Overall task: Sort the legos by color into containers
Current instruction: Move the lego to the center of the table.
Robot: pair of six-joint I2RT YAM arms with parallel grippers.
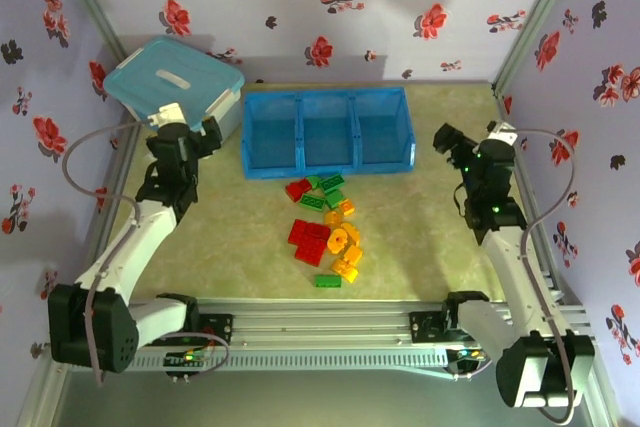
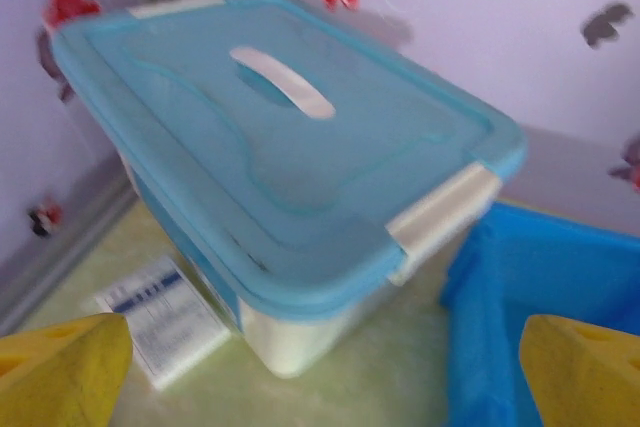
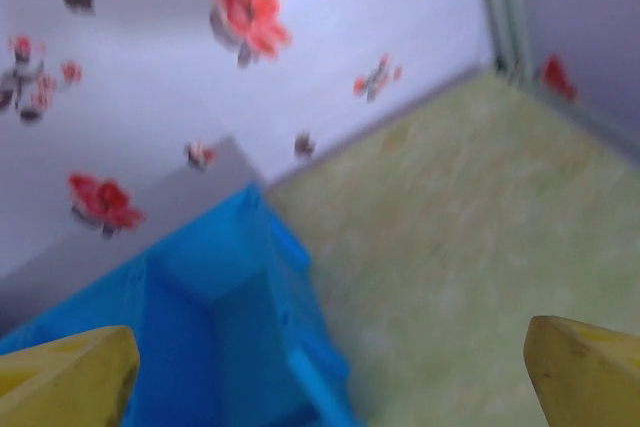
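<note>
The legos (image 1: 325, 227), small studded bricks in red, green and yellow-orange, lie heaped mid-frame on the mottled green counter (image 1: 420, 237). Just above them are the containers (image 1: 325, 95), three glossy blue open-top compartments. A white tub with a smooth light-blue lid (image 1: 175, 77) sits just beside their left end, directly before the left tool (image 2: 320, 372). The right tool (image 3: 320, 377) faces the containers' right end. Both tools gape wide, holding nothing.

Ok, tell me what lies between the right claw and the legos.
Bare table, seen in the top view; the blue tray's near corner sits just beside that stretch.
</note>
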